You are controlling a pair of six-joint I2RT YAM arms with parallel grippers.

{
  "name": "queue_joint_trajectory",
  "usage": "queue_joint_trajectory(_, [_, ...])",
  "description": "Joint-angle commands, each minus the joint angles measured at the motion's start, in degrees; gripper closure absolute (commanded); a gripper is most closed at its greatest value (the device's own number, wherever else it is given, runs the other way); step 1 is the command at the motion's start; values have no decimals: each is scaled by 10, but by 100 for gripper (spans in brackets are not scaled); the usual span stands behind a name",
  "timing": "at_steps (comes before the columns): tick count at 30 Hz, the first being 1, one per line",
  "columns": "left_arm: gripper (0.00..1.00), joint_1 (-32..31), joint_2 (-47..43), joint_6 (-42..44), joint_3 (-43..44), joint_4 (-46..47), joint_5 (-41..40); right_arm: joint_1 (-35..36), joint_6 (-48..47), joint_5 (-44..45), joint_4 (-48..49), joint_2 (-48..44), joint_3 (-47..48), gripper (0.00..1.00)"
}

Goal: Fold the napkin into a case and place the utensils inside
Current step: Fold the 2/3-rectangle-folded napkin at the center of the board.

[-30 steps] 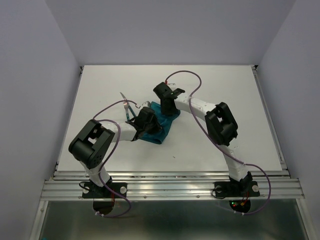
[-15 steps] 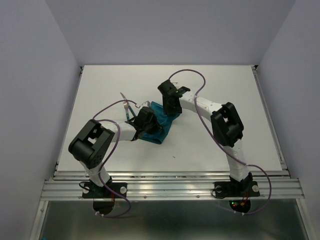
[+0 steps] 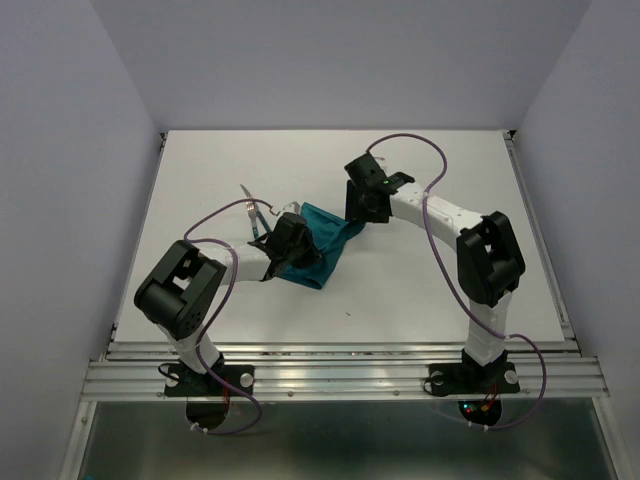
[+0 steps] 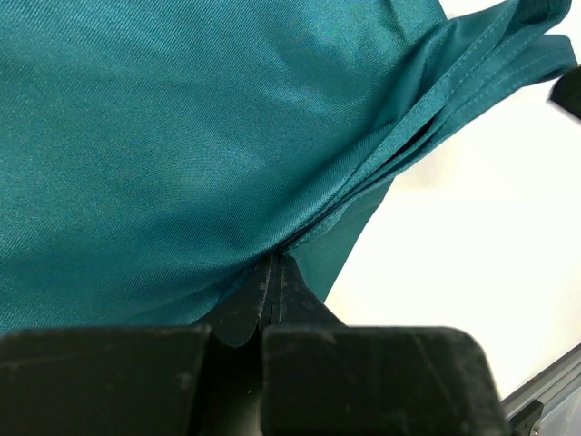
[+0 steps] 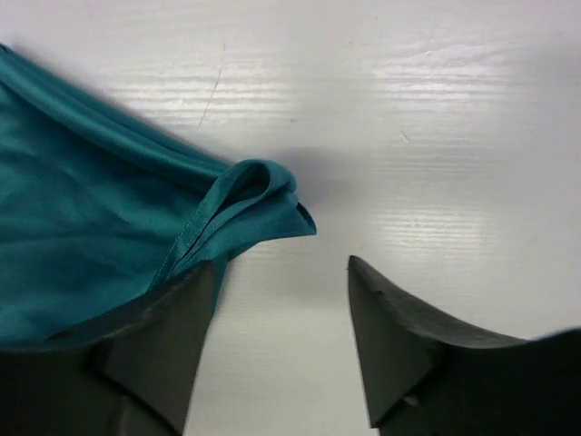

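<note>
We have the napkin only partly folded mid-table. Our left gripper pinches its fold, and our right gripper gapes beside its corner. The utensils lie outside, at ten o'clock.

The left arm and right arm are built alike: white tube sections between chunky black joint housings. A thin purple cable runs along the outside of each. Black base plates are bolted at the near edge of the table. The left claw and right claw have matte black, wedge-shaped fingers.
</note>
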Motion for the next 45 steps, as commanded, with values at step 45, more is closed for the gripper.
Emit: queue_joint_trajectory(45, [100, 5, -15, 14, 22, 0, 13, -69, 214, -162, 315, -20, -148, 9])
